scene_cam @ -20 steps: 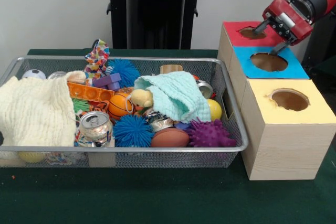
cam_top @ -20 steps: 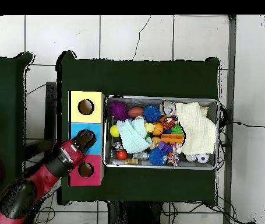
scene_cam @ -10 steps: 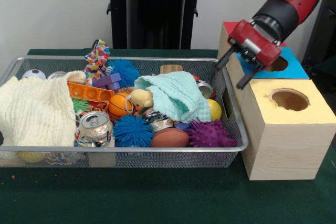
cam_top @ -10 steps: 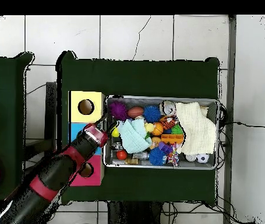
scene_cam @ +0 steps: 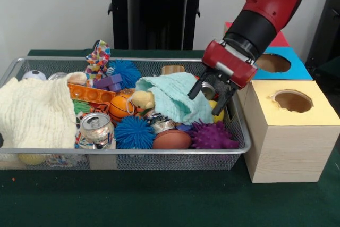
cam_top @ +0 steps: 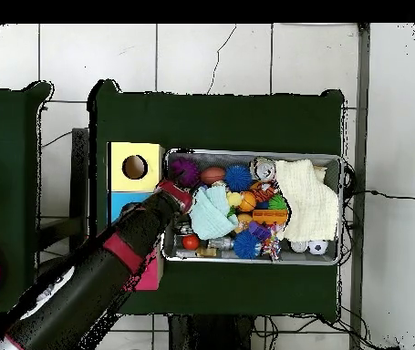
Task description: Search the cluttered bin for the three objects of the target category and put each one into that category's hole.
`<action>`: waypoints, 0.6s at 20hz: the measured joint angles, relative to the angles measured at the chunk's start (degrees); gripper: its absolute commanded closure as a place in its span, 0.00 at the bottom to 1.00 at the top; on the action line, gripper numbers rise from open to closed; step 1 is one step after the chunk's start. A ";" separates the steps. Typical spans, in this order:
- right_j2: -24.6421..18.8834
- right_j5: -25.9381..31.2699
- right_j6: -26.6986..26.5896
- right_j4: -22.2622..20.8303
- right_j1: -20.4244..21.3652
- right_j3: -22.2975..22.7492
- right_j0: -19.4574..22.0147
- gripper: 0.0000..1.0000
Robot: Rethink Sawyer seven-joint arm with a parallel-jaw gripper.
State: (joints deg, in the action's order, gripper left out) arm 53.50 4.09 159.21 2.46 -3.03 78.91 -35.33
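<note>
End effector (scene_cam: 211,98) now over bin (scene_cam: 122,155), off the boxes.

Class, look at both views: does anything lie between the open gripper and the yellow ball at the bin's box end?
In the front view the gripper hangs open right over the yellow ball, and nothing shows between them. The mint cloth lies against the ball's side and a silver can sits just behind it.

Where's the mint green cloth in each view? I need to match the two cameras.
Front view: mint green cloth lies right of the bin's centre, just left of the open gripper.
Overhead view: cloth sits in the bin's left part, beside the gripper.
Shared landmark: yellow box.
</note>
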 measured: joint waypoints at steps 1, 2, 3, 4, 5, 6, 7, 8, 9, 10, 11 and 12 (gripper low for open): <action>-2.11 0.00 0.00 -2.26 1.32 -0.41 1.46 0.00; -3.80 0.01 -0.01 -4.13 2.33 -0.69 2.59 0.00; -5.03 0.00 -0.06 -5.61 3.19 -0.88 3.43 0.00; -6.25 -0.01 -0.11 -7.10 4.05 -1.07 4.27 0.00; -7.75 0.06 -0.24 -8.73 5.01 -1.27 5.20 0.00; -9.25 0.13 -0.37 -10.35 5.96 -1.46 6.12 0.00; -10.17 0.24 -0.48 -11.26 6.55 -1.54 6.72 0.00; -11.17 0.37 -0.62 -12.18 7.15 -1.62 7.36 0.00; -12.58 0.62 -0.80 -13.39 7.98 -1.73 8.30 0.00; -15.68 1.30 -1.24 -15.72 9.63 -1.94 10.39 0.00; -17.75 1.92 -1.56 -17.13 10.65 -2.05 11.83 0.00; -18.99 2.36 -1.75 -17.90 11.23 -2.12 12.73 0.00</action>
State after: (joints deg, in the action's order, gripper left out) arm 34.51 6.44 157.46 -15.44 8.20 76.79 -22.60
